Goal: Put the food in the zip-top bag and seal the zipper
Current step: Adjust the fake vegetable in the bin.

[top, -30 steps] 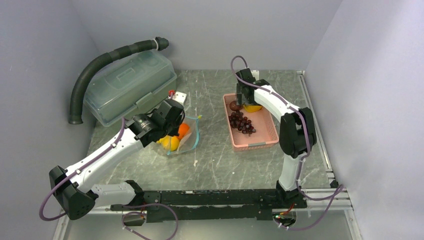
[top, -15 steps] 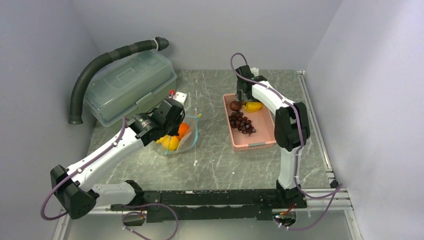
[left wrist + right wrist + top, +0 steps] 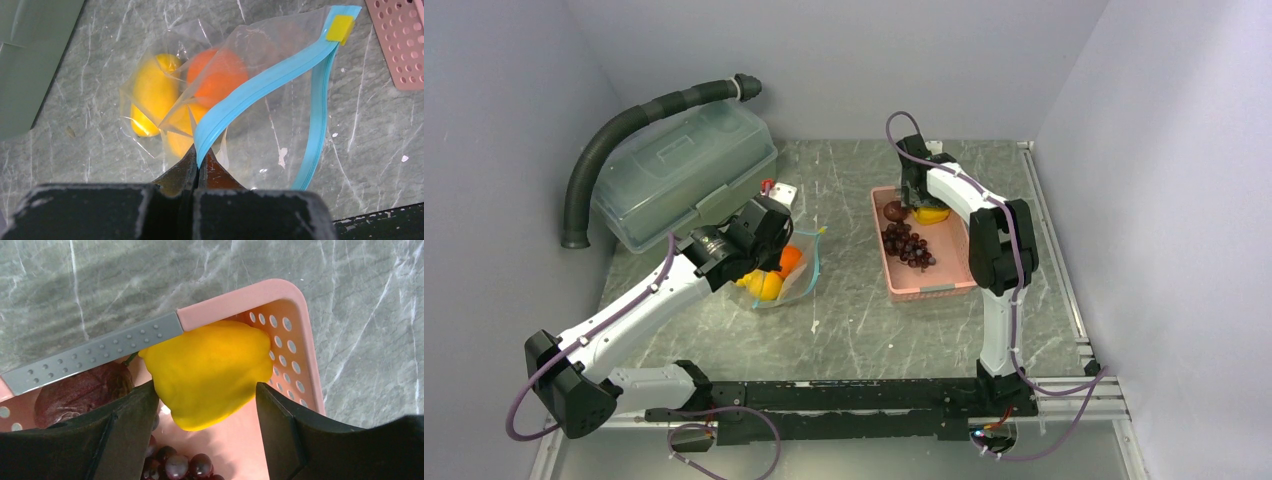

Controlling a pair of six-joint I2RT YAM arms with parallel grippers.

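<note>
The clear zip-top bag (image 3: 802,272) lies left of centre, its mouth open, holding yellow oval fruits (image 3: 152,92) and a round orange one (image 3: 220,75). My left gripper (image 3: 200,161) is shut on the teal-blue zipper (image 3: 260,85) and holds that edge up. A yellow slider (image 3: 341,27) sits at the strip's far end. My right gripper (image 3: 206,388) is open and straddles a yellow fruit (image 3: 210,370) in the far corner of the pink basket (image 3: 300,315). The brown-red ball (image 3: 80,392) and the purple grape bunch (image 3: 909,247) lie in the basket beside it.
A translucent grey-green lidded box (image 3: 684,170) stands at the back left with a black ribbed hose (image 3: 624,125) curving over it. A small white and red object (image 3: 780,190) lies by the box's corner. Grey walls close in left, back and right.
My right gripper has shifted slightly toward the basket's far end and settled over the yellow fruit. The left arm and the bag have not moved.
</note>
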